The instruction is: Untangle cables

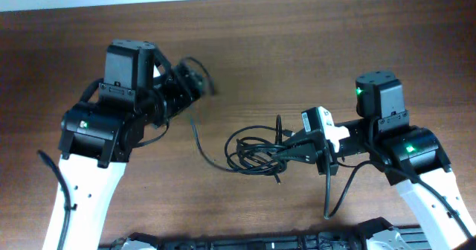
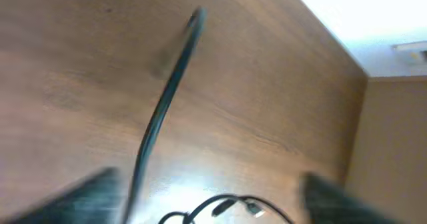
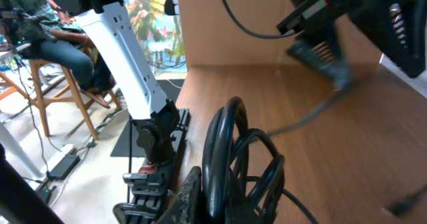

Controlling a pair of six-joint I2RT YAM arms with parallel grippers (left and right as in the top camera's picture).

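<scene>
The thin black cables (image 1: pixel 253 152) hang bunched toward the brown wooden table's (image 1: pixel 297 42) front edge, pinched in our closed right gripper (image 1: pixel 285 151), our left gripper (image 1: pixel 198 78) gaping wide; we judge most untangling undone.

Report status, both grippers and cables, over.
Left gripper open, strand passing between its fingers. Right gripper shut on cables, tangled bundle. No obstruction seen.

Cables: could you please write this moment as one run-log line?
left gripper: open | right gripper: shut on cables | cables: tangled bundle held above table
</scene>
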